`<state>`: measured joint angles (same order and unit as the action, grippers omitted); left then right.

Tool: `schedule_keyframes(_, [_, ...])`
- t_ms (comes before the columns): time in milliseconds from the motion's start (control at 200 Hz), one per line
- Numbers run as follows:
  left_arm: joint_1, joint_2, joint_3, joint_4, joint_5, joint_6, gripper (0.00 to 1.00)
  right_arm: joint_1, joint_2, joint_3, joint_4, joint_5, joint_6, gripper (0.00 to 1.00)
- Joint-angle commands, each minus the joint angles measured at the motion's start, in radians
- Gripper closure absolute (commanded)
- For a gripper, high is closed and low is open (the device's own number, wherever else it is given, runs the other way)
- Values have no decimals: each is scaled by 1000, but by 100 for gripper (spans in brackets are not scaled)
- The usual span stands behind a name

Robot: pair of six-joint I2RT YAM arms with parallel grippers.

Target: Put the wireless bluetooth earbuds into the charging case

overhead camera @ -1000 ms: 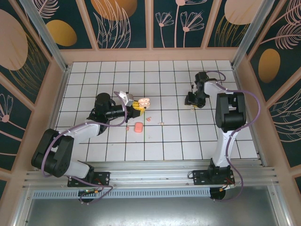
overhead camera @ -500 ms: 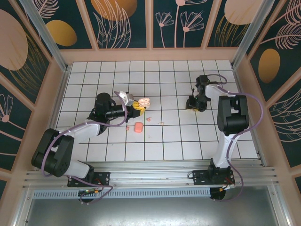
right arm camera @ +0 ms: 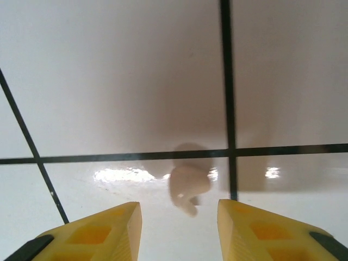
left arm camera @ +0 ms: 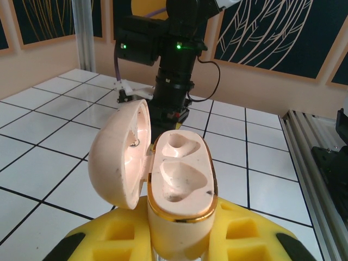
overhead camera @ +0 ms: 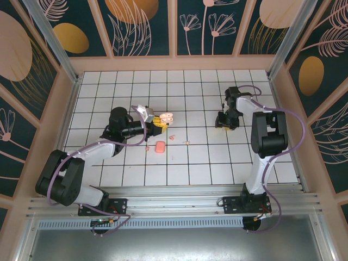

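- From above, the left fingers [overhead camera: 156,122] sit near the middle of the white tiled bench [overhead camera: 109,81], clamped on the base of a pale pink charging case [overhead camera: 166,116] whose lid stands open.
- Just in front of the case, a salmon-pink rounded box [overhead camera: 160,147] lies on the tiles, with two tiny pink bits [overhead camera: 172,137] [overhead camera: 186,142] lying loose to its right.
- Well off to the right, the right fingers [overhead camera: 224,120] point down at the bench. From up here I cannot tell how wide they stand.
- The left wrist camera shows the left fingers [left arm camera: 109,239] gripping the charging case [left arm camera: 182,185] upright between yellow pads. Its lid [left arm camera: 117,157] swings out to the left and both moulded wells are bare.
- Beyond the case, the right arm [left arm camera: 174,54] stands dark on the tiles.
- The right wrist camera shows the right fingers [right arm camera: 109,234] partly apart and holding nothing.
- A pale earbud [right arm camera: 187,185] lies on the tile just beyond the gap between the tips, beside a crossing of dark grout lines [right arm camera: 228,152] and not touching either finger.
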<state>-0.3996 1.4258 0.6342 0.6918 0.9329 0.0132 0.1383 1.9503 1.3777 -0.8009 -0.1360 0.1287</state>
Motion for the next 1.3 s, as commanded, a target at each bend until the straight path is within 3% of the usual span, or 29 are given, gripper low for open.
schedule_keyframes(0, [-4,-16,5,6,2,-9,85,4,-28,62,-72,107,15,59])
schedule_keyframes(330, [-4,-11,7,5,-6,-4,85,36,54,126,-85,70,-24,60])
schedule_keyframes(611, [-4,-8,12,-9,-9,4,84,47,117,155,-97,125,-38,60])
schedule_keyframes(1121, [-3,-1,15,-11,-11,4,85,50,126,117,-75,142,-38,70])
schedule_keyframes(1291, [-4,-2,13,-13,-12,4,85,50,128,113,-77,147,-38,68])
